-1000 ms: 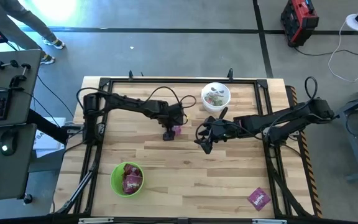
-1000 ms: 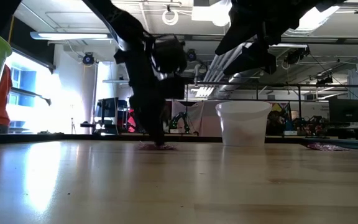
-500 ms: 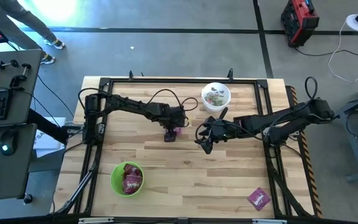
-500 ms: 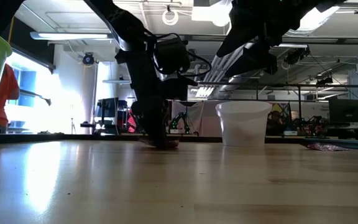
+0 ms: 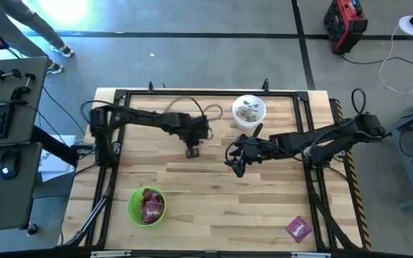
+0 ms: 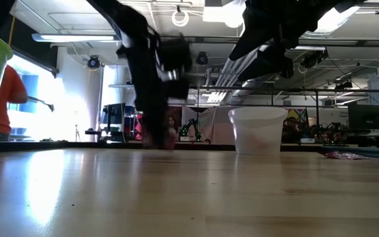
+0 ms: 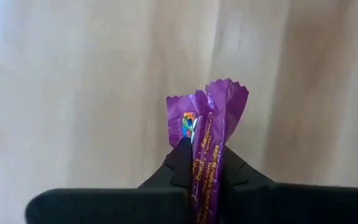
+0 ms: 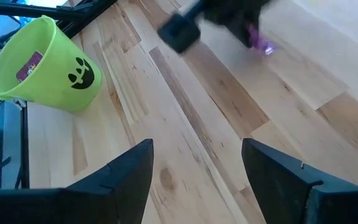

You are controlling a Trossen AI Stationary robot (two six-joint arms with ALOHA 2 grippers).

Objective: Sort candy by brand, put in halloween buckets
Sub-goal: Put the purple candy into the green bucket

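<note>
1. Pale wooden planks form the desk, framed by dark rails, with grey floor around it in the high view.
2. The left gripper is seen at the centre of the high view, its fingers pressed together on a purple packet, pinched upright between them.
3. The right gripper is held just right of centre, fingers spread and empty.
4. The green bucket sits at lower left with purple packets inside; the white bucket sits at upper centre holding small sweets. Another packet lies at lower right.
5. Risk, as judged: only the packet's lower part is clamped, so it could slip during the carry toward the green bucket, or catch that bucket's rim and tip it.
6. The pinch itself is shown only by the left wrist view; in the high view the packet is mostly hidden beneath the gripper. The green bucket's black face is shown only in the right wrist view.
</note>
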